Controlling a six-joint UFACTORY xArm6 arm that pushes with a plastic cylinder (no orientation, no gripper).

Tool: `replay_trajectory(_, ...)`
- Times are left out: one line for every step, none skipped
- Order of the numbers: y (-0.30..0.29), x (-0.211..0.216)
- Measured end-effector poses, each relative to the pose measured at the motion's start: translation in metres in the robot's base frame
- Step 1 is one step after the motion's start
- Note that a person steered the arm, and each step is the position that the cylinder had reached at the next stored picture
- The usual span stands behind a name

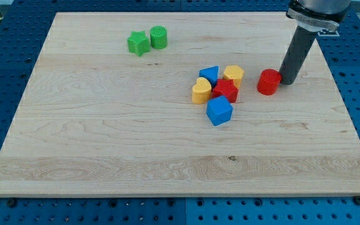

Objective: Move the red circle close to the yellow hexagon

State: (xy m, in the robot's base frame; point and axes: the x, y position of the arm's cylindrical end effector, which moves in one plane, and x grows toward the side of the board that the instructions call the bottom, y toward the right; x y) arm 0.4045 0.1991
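Observation:
The red circle [269, 82] lies on the wooden board at the view's right of centre. My tip [287, 81] stands just to its right, touching or nearly touching it. The yellow hexagon [234, 74] lies a short gap to the left of the red circle, at the top right of a cluster of blocks.
The cluster also holds a blue triangle [210, 74], a yellow heart [201, 91], a red star [226, 90] and a blue cube [219, 110]. A green star [138, 42] and a green circle [159, 37] lie at the view's top left. The board [105, 137] rests on a blue perforated table.

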Motion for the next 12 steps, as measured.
replay_trajectory(-0.019, 0.0)
replay_trajectory(-0.029, 0.003)
replay_trajectory(-0.029, 0.006)
replay_trajectory(-0.029, 0.006)
replay_trajectory(0.004, 0.007)
replay_trajectory(0.007, 0.015)
replay_trajectory(0.012, 0.035)
replay_trajectory(0.012, 0.035)
replay_trajectory(-0.005, 0.035)
replay_trajectory(-0.021, 0.035)
replay_trajectory(-0.025, 0.035)
replay_trajectory(-0.034, 0.035)
